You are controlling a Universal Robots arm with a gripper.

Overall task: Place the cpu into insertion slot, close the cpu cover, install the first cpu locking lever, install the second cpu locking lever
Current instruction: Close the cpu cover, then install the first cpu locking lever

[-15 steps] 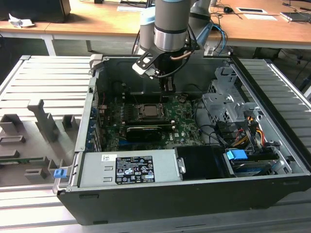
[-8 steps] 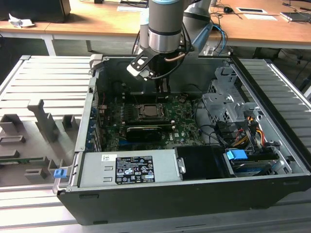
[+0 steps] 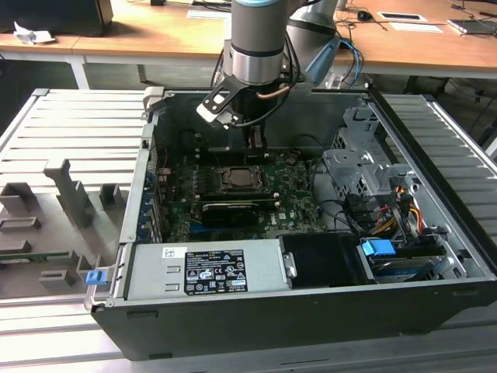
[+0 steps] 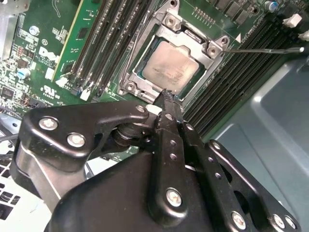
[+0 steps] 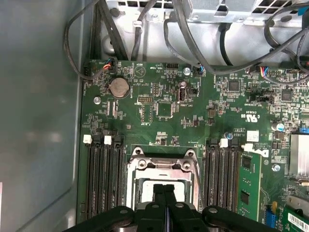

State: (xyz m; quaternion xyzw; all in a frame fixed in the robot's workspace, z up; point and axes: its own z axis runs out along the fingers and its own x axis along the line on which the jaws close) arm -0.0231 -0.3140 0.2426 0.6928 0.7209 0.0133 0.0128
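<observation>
Arm: the grey-and-silver robot arm [image 3: 256, 39] reaches down into the open dark metal computer case [image 3: 311, 326].
Gripper: the black gripper [image 4: 164, 96] hangs just above the socket in both wrist views [image 5: 164, 189].
Fingers: pressed flat together, with nothing held between them.
Fingertip position: at the far edge of the cover in the exterior view; contact cannot be told.
Cpu: the small square silvery-grey cpu [image 4: 170, 67] lies seated in the square black metal-rimmed insertion slot [image 3: 237, 179].
Cover: the thin silvery cpu cover [image 4: 190, 35] lies around the cpu, whose top shows through the cut-out.
Lever: a thin metal locking lever [image 4: 263, 50] sticks out sideways from a socket corner.
Surroundings: the green circuit board [image 5: 159, 125] carries long black memory slots [image 5: 104, 179] on both sides of the socket.
</observation>
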